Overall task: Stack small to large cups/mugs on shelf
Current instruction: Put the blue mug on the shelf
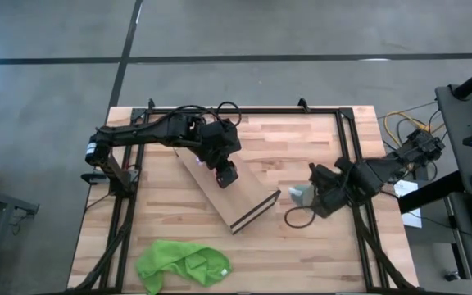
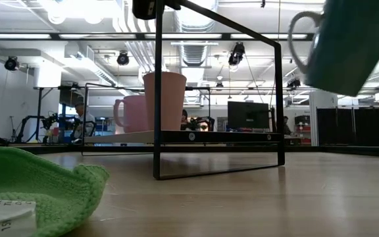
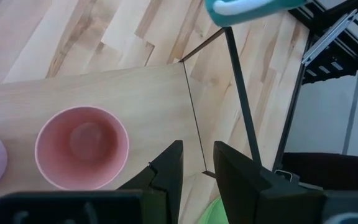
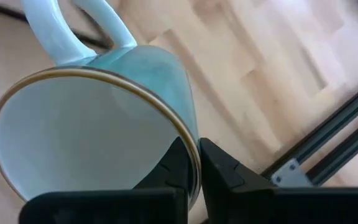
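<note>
A pale teal-white mug [image 4: 92, 124] with a handle [image 4: 82, 31] hangs in my right gripper [image 4: 194, 152], right of the shelf [image 1: 240, 205] in the high view. In the low view the mug [image 2: 344, 43] is high above the table and tilted. The pink-red cup [image 3: 82, 147] stands upright on the shelf board [image 3: 135, 87], with the light purple cup [image 2: 130, 113] beside it. My left gripper [image 3: 197, 162] is above the board beside the pink-red cup, slightly open and empty. My left arm hides both cups in the high view. My right gripper pinches the mug's wall at the rim [image 4: 190, 134], one finger inside the mug and one outside, on the side opposite the handle. The mug is lifted clear of the table and tilted.
A green cloth [image 1: 183, 264] lies near the table's near edge, left of centre. The shelf has a thin black frame [image 2: 156, 99] with an open dark edge [image 1: 256, 211] facing the mug. Black rails [image 1: 355, 156] run along the table's sides.
</note>
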Controlling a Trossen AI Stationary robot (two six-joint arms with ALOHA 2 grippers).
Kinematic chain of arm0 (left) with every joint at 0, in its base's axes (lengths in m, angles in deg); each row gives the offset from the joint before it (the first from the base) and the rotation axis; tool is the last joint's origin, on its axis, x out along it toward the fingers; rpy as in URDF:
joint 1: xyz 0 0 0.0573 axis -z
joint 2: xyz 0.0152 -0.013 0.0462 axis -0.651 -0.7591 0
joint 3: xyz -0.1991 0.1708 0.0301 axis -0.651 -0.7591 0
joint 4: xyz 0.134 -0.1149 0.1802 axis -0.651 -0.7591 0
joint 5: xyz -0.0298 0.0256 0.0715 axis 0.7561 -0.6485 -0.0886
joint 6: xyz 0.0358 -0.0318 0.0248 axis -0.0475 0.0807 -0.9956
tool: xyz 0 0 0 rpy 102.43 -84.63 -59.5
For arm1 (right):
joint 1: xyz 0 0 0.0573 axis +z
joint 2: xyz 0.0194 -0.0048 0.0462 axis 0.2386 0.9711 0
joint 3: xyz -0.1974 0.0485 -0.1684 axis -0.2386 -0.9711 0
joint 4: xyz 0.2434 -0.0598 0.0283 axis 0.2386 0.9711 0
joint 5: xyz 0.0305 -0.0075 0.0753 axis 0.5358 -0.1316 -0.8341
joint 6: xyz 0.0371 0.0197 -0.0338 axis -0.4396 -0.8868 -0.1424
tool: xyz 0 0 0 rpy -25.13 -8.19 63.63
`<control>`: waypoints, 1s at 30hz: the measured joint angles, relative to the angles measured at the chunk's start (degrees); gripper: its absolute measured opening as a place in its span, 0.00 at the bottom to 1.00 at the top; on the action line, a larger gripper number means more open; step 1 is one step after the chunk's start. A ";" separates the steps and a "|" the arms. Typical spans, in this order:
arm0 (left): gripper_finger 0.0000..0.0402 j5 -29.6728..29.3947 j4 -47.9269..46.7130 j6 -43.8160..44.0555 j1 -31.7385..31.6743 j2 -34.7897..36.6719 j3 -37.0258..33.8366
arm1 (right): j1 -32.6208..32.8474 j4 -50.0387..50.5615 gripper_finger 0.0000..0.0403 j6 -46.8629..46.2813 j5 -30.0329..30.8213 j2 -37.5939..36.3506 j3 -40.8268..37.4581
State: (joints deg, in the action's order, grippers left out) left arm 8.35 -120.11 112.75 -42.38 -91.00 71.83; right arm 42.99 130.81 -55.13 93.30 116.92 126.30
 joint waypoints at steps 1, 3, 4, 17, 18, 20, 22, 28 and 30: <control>0.19 0.00 -0.01 0.00 0.02 0.00 0.00 | -0.93 0.00 0.03 0.93 0.74 0.00 -0.02; 0.19 -0.01 -0.01 0.00 0.01 0.00 0.00 | -2.99 0.00 0.03 2.86 1.79 0.00 -0.02; 0.19 -0.01 -0.01 0.00 0.00 0.00 0.00 | -4.01 0.00 0.03 4.08 2.16 0.00 -0.02; 0.19 -0.04 0.02 -2.37 0.01 0.00 0.00 | -15.03 -0.43 0.03 16.65 9.12 0.00 -0.04; 0.19 -0.04 0.02 -2.65 0.01 0.00 0.00 | -15.70 -0.65 0.03 17.52 9.59 0.00 -0.04; 0.19 -0.07 0.00 -2.89 0.01 0.00 0.00 | -16.87 -1.48 0.03 19.50 10.35 0.00 -0.06; 0.19 -0.18 0.00 -2.99 0.00 0.00 0.00 | -18.14 -4.16 0.03 21.78 10.77 0.00 -0.06; 0.19 -2.98 -0.09 -4.42 -0.07 0.07 0.00 | -20.74 -17.24 0.03 30.44 10.25 0.00 -0.06; 0.19 -5.03 -1.82 -4.42 -0.07 0.13 0.08 | -21.34 -20.64 0.03 32.79 9.13 0.00 -0.06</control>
State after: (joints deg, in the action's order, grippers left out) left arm 3.32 -121.93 108.34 -42.44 -90.87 71.92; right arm 21.65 110.17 -22.34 102.43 116.92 126.24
